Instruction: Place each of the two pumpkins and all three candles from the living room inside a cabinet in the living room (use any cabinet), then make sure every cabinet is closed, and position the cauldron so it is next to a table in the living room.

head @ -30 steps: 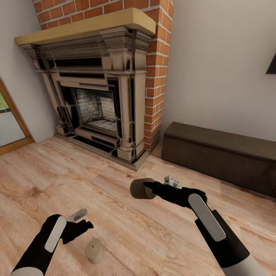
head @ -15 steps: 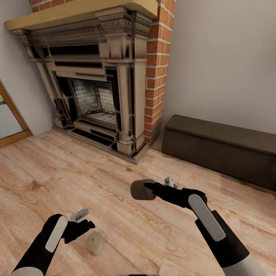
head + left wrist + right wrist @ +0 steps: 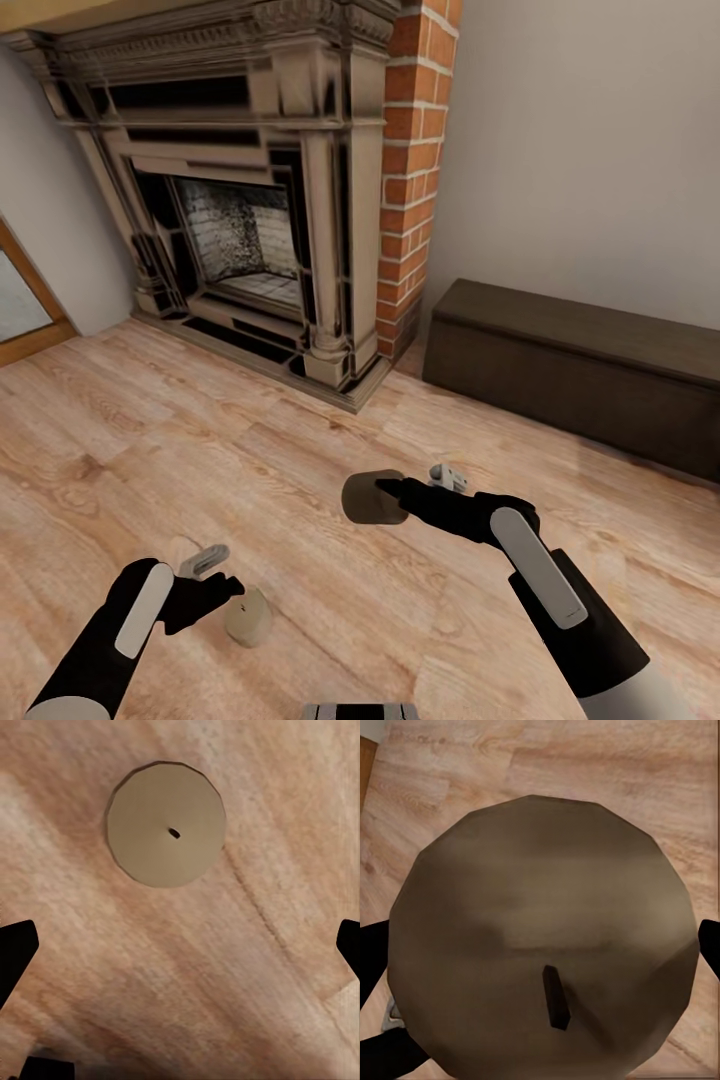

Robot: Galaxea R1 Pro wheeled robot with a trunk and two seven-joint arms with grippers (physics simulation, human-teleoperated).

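Head view: right gripper (image 3: 385, 492) is clamped on a stubby grey-beige candle (image 3: 368, 497), held up off the pale wood plank floor (image 3: 300, 450), top face pointing back at the right wrist. Left gripper (image 3: 218, 589) sits low over the floor, fingers spread, nothing in them. A 2nd short off-white candle (image 3: 249, 617) stands on the planks just beside it, w/ what may be a 3rd one (image 3: 183, 550) peeking out behind the left wrist, too hidden to be sure. The long low dark brown wooden cabinet (image 3: 580, 370) runs along the wall at right, shut, next to the brick-and-stone fireplace (image 3: 270, 200).

Left wrist view: flat candle top (image 3: 166, 823) w/ tiny dark wick, standing upright, off-centre from the open jaws.

Right wrist view: candle top (image 3: 544, 937) close up, wick visible, black fingertips (image 3: 371, 960) at both sides = firm hold.

Step in hand, I'd say: collecting candles, one secured, 2nd being lined up. Next calls for centring the left jaws over the floor candle, lowering, closing, then getting a drawer open.
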